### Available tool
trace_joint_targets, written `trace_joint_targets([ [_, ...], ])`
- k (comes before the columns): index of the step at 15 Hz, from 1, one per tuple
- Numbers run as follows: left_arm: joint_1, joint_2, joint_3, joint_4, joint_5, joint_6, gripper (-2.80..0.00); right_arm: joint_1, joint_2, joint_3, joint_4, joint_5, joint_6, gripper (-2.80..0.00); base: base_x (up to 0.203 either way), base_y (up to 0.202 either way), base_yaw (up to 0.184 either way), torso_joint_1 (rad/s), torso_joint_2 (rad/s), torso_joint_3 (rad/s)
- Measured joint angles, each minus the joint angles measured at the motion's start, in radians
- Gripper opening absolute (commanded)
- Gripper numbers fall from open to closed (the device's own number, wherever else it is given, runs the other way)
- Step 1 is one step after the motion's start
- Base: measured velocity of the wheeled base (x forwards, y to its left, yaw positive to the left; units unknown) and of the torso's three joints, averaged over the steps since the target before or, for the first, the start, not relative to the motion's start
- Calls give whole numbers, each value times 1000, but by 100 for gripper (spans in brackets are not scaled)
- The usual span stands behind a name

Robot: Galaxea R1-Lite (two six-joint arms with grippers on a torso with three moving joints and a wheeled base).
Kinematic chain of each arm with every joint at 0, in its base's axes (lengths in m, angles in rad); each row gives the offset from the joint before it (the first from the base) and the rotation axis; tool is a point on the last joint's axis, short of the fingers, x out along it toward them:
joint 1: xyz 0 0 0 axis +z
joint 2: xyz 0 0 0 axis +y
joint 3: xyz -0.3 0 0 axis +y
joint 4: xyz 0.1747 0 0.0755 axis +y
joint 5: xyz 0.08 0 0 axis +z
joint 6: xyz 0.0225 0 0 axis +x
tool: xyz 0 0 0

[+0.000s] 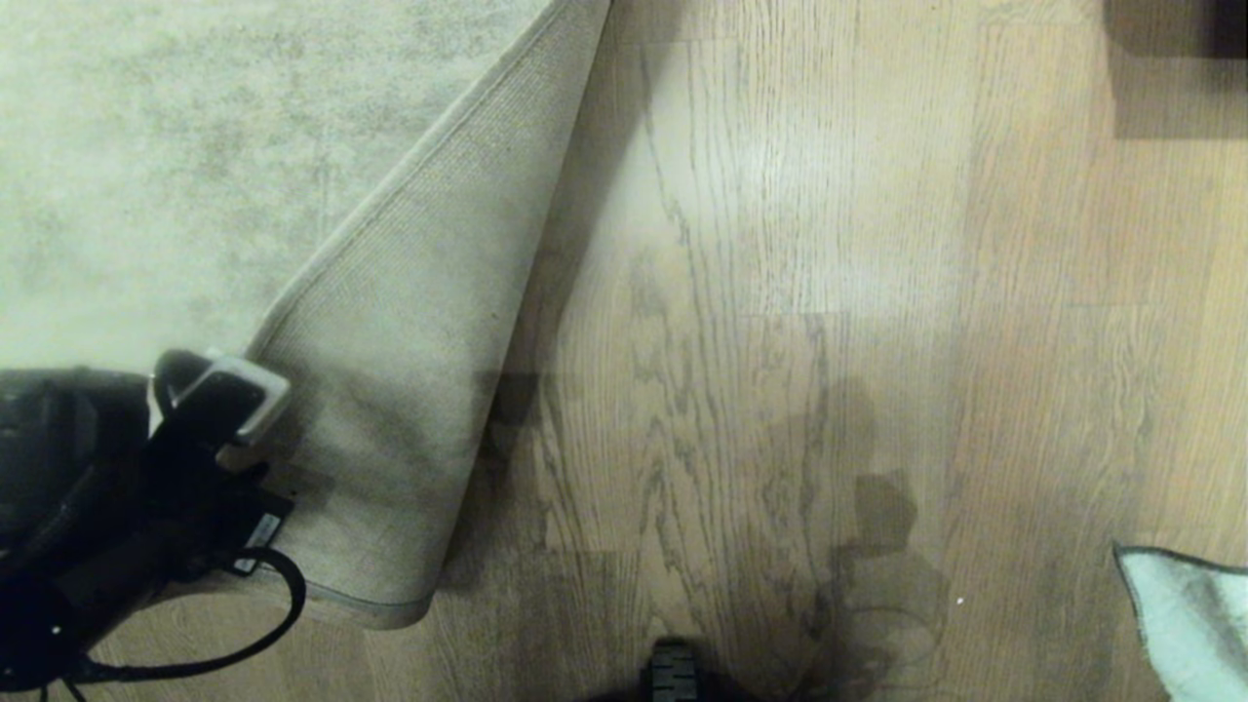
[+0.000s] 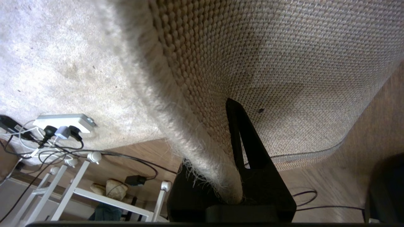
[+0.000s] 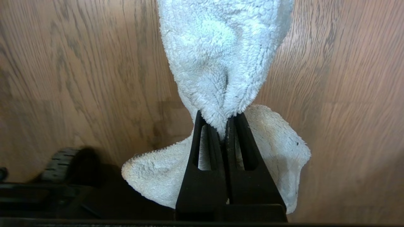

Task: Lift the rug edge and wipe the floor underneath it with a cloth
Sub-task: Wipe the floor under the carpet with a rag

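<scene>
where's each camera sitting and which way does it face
Head: on the head, looking down at the floor, folded-back rug edge, left gripper.
Left wrist: behind the fingers shut on the rug edge.
Right wrist: behind the right gripper shut on the cloth.
Shared: head and right wrist both show the cloth.

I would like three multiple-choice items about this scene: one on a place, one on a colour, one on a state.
1. Where in the head view is the cloth?
A. lower right, held above the floor
B. on top of the rug
C. under the folded corner

2. What colour is the cloth?
A. bright pink
B. pale mint-blue
C. dark brown

3. How is the rug edge now?
A. lying flat
B. rolled into a tube
C. folded back, woven underside showing

Key: 1 A, it shows at the lower right corner; 2 B, the right gripper pinches pale pile; 3 C, the left gripper clamps the lifted edge.
</scene>
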Motion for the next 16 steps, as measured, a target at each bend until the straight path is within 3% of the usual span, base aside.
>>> trace_joint_targets([
  [2, 12, -2, 1, 1, 0, 0, -280, 0, 0, 0, -3, 2, -33, -280, 0, 0, 0, 0, 0, 0],
  [8, 19, -11, 22, -3, 1, 0, -280, 0, 35, -57, 2, 45, -10, -280, 0, 0, 0, 0, 0, 0],
  [12, 18, -22, 32, -1, 1, 1, -280, 26, 224, -179, -15, 78, -2, -280, 0, 0, 0, 0, 0, 0],
  [16, 13, -24, 39, 0, 0, 4, -280, 82, 473, -284, -47, 205, -69, -280, 0, 0, 0, 0, 0, 0],
])
